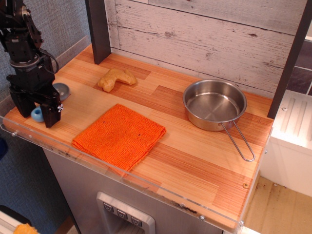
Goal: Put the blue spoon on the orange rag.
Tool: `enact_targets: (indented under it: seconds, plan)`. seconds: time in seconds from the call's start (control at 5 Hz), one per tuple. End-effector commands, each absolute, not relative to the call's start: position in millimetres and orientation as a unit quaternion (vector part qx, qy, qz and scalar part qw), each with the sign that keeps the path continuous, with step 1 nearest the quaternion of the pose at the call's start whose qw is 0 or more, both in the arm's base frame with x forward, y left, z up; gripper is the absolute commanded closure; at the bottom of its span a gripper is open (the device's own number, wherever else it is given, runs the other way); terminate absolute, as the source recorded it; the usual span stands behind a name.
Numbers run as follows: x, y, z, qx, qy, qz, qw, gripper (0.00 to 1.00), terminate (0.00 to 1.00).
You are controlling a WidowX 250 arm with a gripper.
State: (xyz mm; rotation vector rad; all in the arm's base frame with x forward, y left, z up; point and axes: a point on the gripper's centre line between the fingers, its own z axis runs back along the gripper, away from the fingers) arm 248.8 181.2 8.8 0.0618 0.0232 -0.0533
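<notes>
Jaws astride blue spoon (38,113).

Wooden counter (195,161), blue spoon (37,113), orange rag (119,136), steel pan (214,105), tan food piece (116,78)
</notes>
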Motion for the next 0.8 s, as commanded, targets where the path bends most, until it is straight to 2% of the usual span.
enact_targets:
  seconds: [0.0, 0.2, 0.4, 0.6]
  plan:
    - [254.1, 177.6, 31.6, 0.044, -0.03, -0.018, 0.998, 1.0, 0.0]
    - [254.1, 167.4, 44.5, 0.038, -0.042, -0.012, 0.998, 1.0, 0.0]
    - [259.9, 125.4, 72.2, 0.021, -0.045, -0.034, 0.998, 1.0, 0.0]
    - [262.2, 77.2, 73.4, -0.016, -0.04, -0.084, 0.996, 1.0, 0.0]
